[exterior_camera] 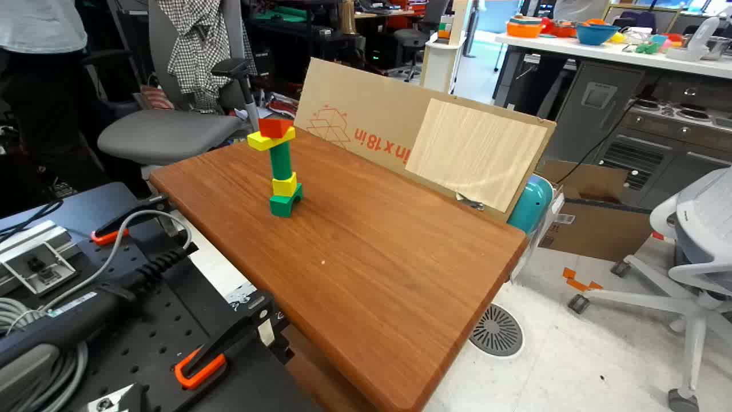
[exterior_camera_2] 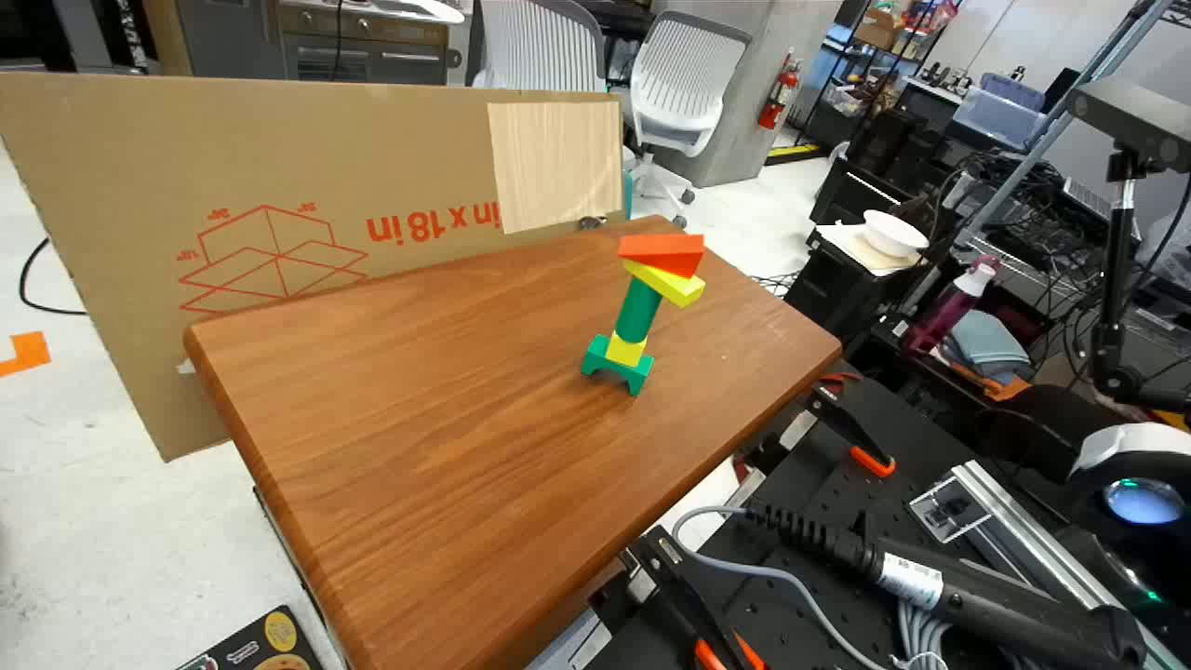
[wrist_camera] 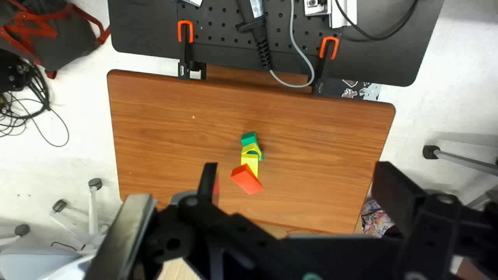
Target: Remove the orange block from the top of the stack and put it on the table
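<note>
The orange block point(exterior_camera: 275, 127) lies on top of the stack point(exterior_camera: 280, 161), on a yellow block, turned at an angle to it. Both exterior views show it, also here as the orange block point(exterior_camera_2: 662, 251) over the stack point(exterior_camera_2: 639, 310). The stack has a green arch at the base, a yellow piece, a green cylinder and a yellow block. It stands on the table point(exterior_camera: 372, 257). In the wrist view my gripper point(wrist_camera: 297, 165) is open and empty, high above the table. The orange block point(wrist_camera: 247, 179) appears between the fingers, nearer the left one, well below them. The gripper is outside both exterior views.
A cardboard sheet point(exterior_camera_2: 279, 158) with a pale plywood board point(exterior_camera_2: 555, 167) stands along one long table edge. A black bench point(exterior_camera: 166, 303) with cables and orange-handled clamps point(exterior_camera: 200, 366) adjoins the opposite edge. A grey cable point(wrist_camera: 297, 42) loops near that edge.
</note>
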